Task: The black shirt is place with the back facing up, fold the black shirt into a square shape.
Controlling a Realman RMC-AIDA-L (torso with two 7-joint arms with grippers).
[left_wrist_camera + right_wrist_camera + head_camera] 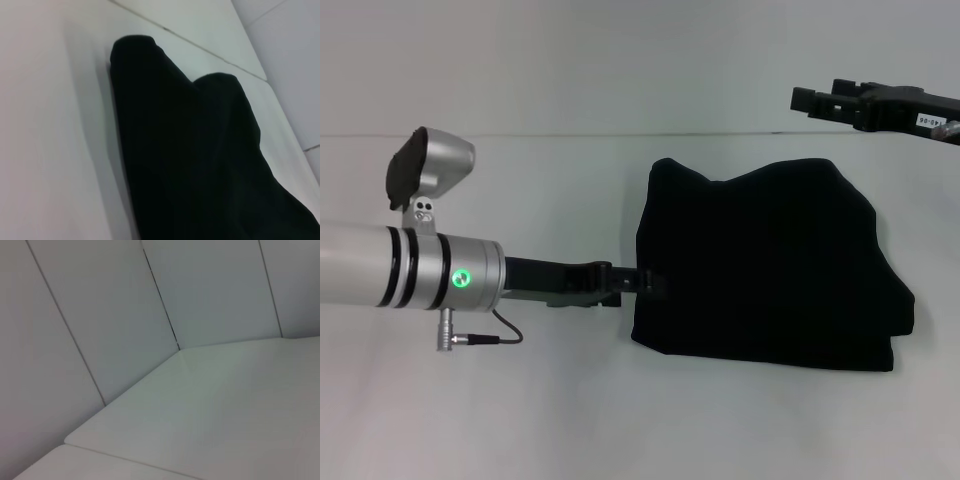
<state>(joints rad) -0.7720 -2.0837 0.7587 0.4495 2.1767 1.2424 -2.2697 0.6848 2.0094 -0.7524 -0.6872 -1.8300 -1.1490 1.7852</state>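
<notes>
Progress: we are judging the folds mostly done; the black shirt [765, 265] is lying as a rough, uneven block, centre-right of the head view, edges needing squaring.
Left claw [650, 283]: touching the shirt's left edge; we cannot tell its grip.
Right claw [805, 98]: hovering upper right, open.
Materials: soft matte fabric, layered bulging edges; smooth white tabletop [520, 420].
</notes>
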